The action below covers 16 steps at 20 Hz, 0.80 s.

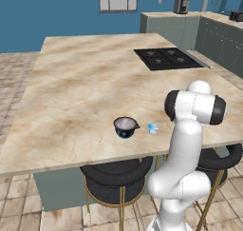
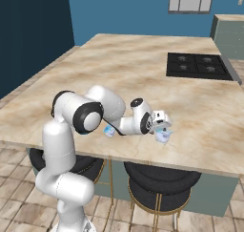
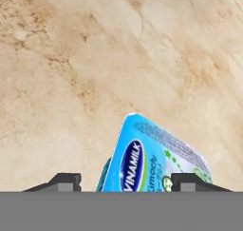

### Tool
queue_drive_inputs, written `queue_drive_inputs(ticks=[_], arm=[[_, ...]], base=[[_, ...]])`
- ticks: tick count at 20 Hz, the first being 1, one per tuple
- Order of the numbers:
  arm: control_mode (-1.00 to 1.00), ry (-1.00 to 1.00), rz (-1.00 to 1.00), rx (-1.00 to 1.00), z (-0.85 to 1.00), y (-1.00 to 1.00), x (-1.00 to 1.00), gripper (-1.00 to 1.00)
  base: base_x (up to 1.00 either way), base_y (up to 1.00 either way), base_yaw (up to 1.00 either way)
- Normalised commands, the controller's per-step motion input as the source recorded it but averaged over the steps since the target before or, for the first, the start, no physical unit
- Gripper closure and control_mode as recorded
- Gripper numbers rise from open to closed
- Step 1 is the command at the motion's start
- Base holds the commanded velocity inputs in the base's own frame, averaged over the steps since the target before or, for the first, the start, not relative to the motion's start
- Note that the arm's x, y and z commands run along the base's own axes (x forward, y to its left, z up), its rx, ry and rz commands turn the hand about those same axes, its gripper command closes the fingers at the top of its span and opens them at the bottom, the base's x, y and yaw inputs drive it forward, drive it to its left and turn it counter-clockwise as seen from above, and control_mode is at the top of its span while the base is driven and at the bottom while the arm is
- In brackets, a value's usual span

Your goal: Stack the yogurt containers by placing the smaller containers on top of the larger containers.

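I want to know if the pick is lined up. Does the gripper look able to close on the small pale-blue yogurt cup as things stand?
Probably yes. In the hand view the small pale-blue cup sits between the fingertips of the gripper, with nothing in between. The cup looks tilted, so the hold may be uneven.

A rendered home kitchen: a marble island table point(image 1: 76, 97) is carrying a black cooktop point(image 1: 166, 58), stools point(image 1: 116, 175) are tucked beneath, and green cabinets point(image 1: 173, 28) are lining the blue wall.
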Motion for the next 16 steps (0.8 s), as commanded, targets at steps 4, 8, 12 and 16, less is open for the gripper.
queue_drive_inputs(ticks=[4, 8, 12, 16], arm=[[-1.00, 0.00, 0.00, 0.00, -0.08, -0.01, 0.00, 1.00], [-1.00, 0.00, 0.00, 0.00, -0.03, 0.00, 0.03, 1.00], [-1.00, -0.02, 0.01, 0.00, 0.00, 0.00, 0.00, 1.00], [-1.00, -0.08, 0.01, 0.00, 0.11, 0.00, -0.05, 1.00]], base=[[0.00, 0.00, 0.00], [0.00, 0.00, 0.00], [0.00, 0.00, 0.00], [0.00, 0.00, 0.00]])
